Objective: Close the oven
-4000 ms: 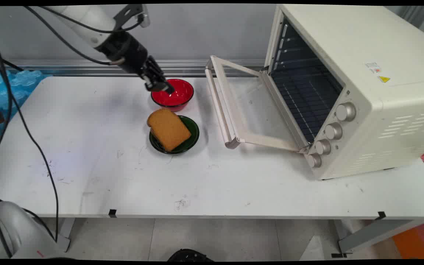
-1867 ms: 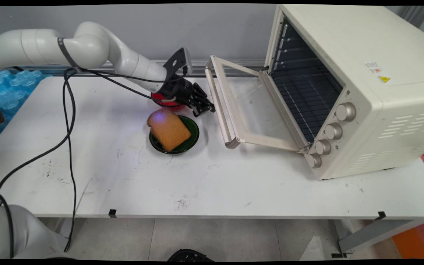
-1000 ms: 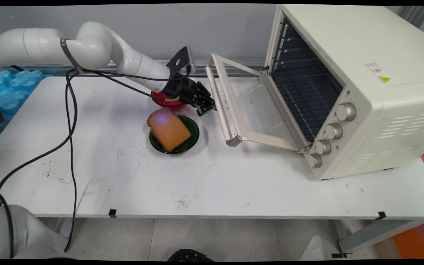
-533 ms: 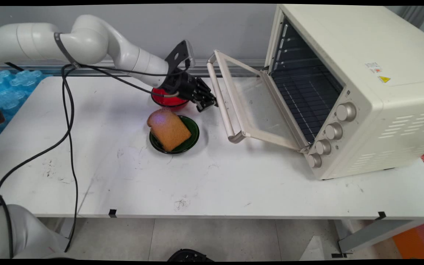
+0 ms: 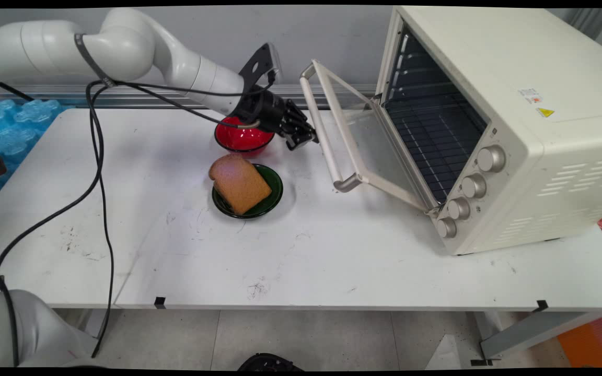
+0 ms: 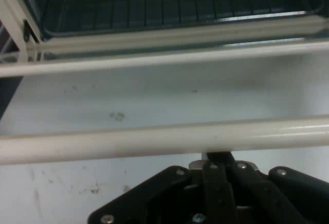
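Gripper [image 5: 309, 140] sits under the handle bar [image 5: 327, 134] of the oven door [image 5: 363, 138], tips pressed against the bar's underside. In the hand view the gripper [image 6: 221, 157] shows only its linkage, with the handle bar [image 6: 164, 139] crossing right over the tips; the fingers are closed, nothing visibly gripped.

Changes versus earlier frames: oven door has come up. 4 s ago it lay flat open, level with the table; at 1 s ago barely lifted; now tilted partway up, still much nearer open than shut, with its handle end off the table [image 5: 332, 250]. Gripper has moved too: 4 s ago it was over the red bowl [image 5: 243, 137], then dropped to the door handle side of the bowl, and has since risen with the bar, staying in contact below it.

Unmoved throughout: red bowl, just left of the door handle, partly behind the wrist; green bowl [image 5: 272, 188] just in front of the red bowl, bread slice [image 5: 239, 183] lying tilted across it. Oven interior rack [image 6: 169, 0] visible past the door glass in the hand view.
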Controlling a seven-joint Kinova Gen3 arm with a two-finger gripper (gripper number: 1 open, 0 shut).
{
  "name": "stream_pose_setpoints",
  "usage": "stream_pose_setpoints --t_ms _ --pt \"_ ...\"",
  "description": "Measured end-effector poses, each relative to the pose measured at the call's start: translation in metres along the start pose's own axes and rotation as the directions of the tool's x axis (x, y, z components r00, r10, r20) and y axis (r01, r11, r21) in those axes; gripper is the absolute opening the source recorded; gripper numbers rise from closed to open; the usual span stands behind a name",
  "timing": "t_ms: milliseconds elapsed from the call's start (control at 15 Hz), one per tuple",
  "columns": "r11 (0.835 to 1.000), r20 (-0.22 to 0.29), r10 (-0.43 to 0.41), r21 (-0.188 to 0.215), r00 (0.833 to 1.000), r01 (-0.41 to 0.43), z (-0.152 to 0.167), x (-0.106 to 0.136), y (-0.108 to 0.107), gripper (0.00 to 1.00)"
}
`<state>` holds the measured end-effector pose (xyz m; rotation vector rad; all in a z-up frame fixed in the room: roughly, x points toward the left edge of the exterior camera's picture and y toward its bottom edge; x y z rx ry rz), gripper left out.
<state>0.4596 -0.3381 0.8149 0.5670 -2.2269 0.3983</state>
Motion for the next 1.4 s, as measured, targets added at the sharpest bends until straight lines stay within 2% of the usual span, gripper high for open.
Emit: stream_pose_setpoints --t_ms 267,1000,1400 --pt "1.000 -0.019 0.006 -0.004 1.000 -0.006 -0.002 0.018 -0.002 0.00" --pt "0.999 -0.052 0.009 -0.037 0.999 -0.011 0.003 0.085 -0.020 0.00" --pt "0.998 -0.033 -0.002 -0.068 0.999 0.000 -0.001 0.106 -0.025 0.00"
